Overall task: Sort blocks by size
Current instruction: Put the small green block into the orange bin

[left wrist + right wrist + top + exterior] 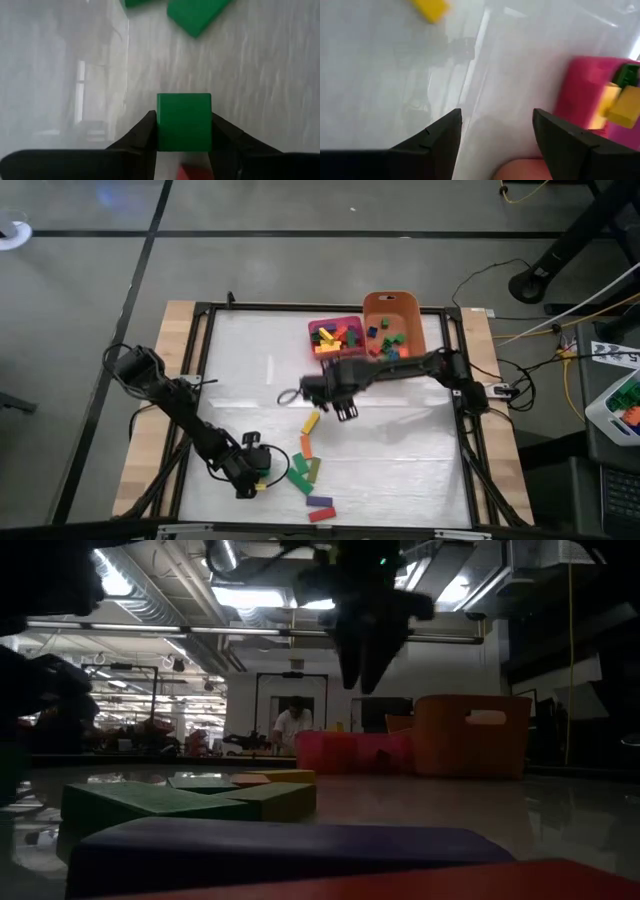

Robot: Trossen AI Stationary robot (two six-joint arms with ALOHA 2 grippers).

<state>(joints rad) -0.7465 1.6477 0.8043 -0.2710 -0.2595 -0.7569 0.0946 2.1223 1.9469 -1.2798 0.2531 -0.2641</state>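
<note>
- Presently I am watching the left gripper [183,131], low at the near left, pinching a green cube [183,121]; a shallow grip is risking a drop.
- The right gripper [496,131], fingers spread and empty, is hovering mid-table near the pink tray [336,335], risking knocking the yellow bar [311,421] when descending.

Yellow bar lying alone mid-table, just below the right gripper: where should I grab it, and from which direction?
Come straight down on the yellow bar with the open right gripper. It lies flat and slanted, clear of other blocks, so turn the fingers across its narrow width at mid-length; the long sides are free.
</note>
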